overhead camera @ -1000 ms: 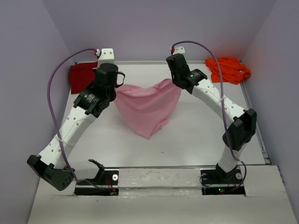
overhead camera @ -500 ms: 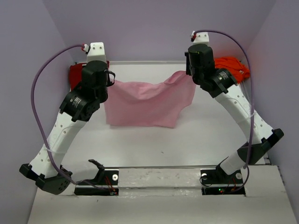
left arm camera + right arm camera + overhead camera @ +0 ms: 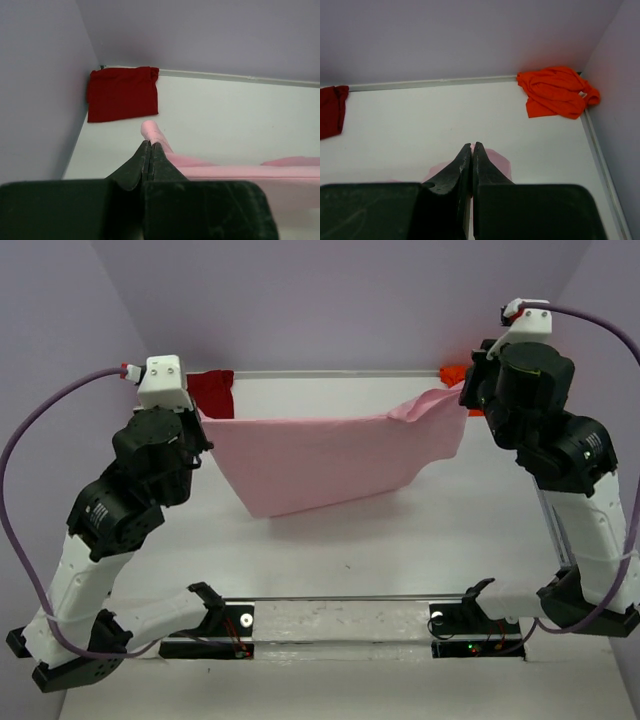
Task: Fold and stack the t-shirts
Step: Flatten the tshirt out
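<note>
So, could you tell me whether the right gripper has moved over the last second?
Yes. In the top view the right gripper has swung rightward, from well left of the orange t-shirt to almost over it, stretching the pink t-shirt wide.

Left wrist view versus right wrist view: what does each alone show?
Only left wrist: the left gripper, and the edge of the pink t-shirt stretched taut rightward. Only right wrist: the right gripper and the orange t-shirt, crumpled in the far right corner. Both: pink cloth pinched in a shut gripper, the dark red t-shirt (right wrist: just its edge), the table.
</note>
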{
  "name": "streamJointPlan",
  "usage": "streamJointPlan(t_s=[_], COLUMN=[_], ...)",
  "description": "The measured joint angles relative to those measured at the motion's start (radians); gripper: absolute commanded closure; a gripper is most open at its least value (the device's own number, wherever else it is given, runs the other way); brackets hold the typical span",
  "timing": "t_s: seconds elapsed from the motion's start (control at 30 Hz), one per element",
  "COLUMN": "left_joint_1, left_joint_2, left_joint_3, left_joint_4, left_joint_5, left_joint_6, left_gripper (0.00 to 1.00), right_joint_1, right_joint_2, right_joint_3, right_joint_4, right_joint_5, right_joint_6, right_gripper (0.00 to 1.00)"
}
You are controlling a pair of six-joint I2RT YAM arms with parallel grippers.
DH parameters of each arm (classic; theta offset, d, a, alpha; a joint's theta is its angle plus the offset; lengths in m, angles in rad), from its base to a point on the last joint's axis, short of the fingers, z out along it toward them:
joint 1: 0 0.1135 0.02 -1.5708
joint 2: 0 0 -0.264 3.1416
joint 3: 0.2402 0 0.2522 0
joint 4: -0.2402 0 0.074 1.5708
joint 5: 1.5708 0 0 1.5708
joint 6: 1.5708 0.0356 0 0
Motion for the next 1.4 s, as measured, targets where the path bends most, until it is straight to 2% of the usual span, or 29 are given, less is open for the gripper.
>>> streamJointPlan(t_s=[0.33, 0.63, 0.77, 0.87, 1.03, 1.17, 1.3, 1.4], left_joint_1=[-0.003, -0.002, -0.002, -0.002, 0.002, 0.037, 0.099, 0.137], left_joint_2=[-0.09, -0.055, -0.036, -0.021, 0.122, 0.306, 0.425, 0.487], left_joint_3=[0.086, 0.138, 0.07, -0.05, -0.238, -0.34, -0.347, -0.298], left_joint_4=[-0.064, -0.096, -0.053, 0.023, 0.174, 0.266, 0.311, 0.311], left_joint_5=[0.002, 0.04, 0.062, 0.067, 0.069, 0.1, 0.122, 0.126], left_joint_6=[-0.04, -0.063, -0.061, -0.049, -0.018, 0.021, 0.049, 0.048], left_gripper=[1.0, 1.0, 1.0, 1.0, 1.0, 1.0, 1.0, 1.0], right_joint_1=[0.001, 0.006, 0.006, 0.006, 0.006, 0.006, 0.006, 0.006], right_joint_2=[-0.084, -0.072, -0.055, -0.031, 0.062, 0.149, 0.201, 0.201], right_joint_3=[0.129, 0.133, 0.094, 0.016, -0.214, -0.324, -0.34, -0.34], right_joint_4=[-0.126, -0.171, -0.158, -0.116, 0.015, 0.059, 0.096, 0.127], right_joint_5=[-0.007, -0.041, -0.041, -0.028, -0.01, -0.009, -0.006, 0.005], right_joint_6=[0.027, 0.037, 0.034, 0.032, 0.025, 0.018, 0.01, 0.007], right_gripper=[1.0, 1.0, 1.0, 1.0, 1.0, 1.0, 1.0, 1.0])
